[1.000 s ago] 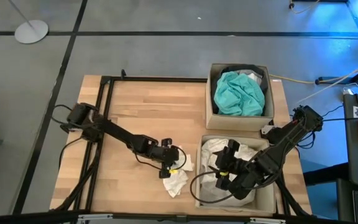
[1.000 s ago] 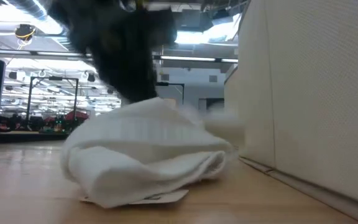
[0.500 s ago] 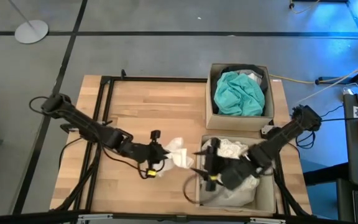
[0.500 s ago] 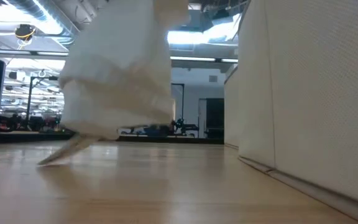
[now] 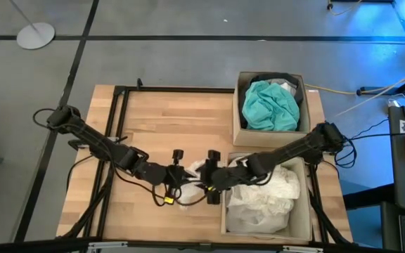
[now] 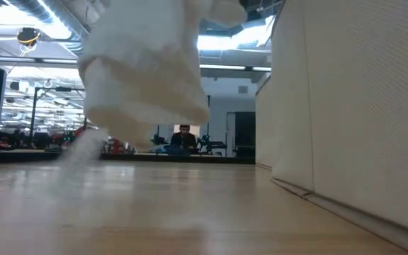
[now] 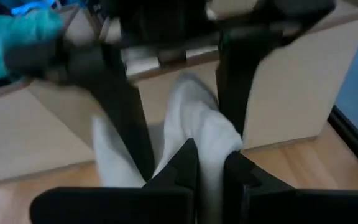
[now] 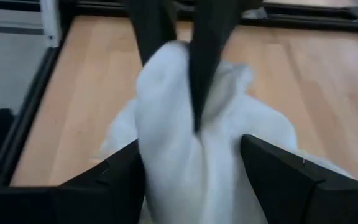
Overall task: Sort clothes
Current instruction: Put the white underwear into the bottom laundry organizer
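Note:
A white garment hangs in the air between my two grippers, just left of the near cardboard box. In the low view the white garment hangs clear of the table. My left gripper is shut on it. My right gripper is open, with one finger on either side of the same garment; I cannot tell whether they touch it. A teal garment lies in the far box. Several white clothes lie in the near box. My left gripper pinches a bunched fold of the white garment between its two fingers. The fingers come about level from the table's left. The garment hangs below them, clear of the table; how many layers cannot be told.
The near box's wall stands close to the right of the hanging garment. Bare wooden table lies to the left and far side. A black frame runs along the table's left. A person shows far off in the room.
My left gripper has lifted the white garment off the table; it now hangs clear. My right gripper has come out of the near box toward the table's left and now stands open around the garment.

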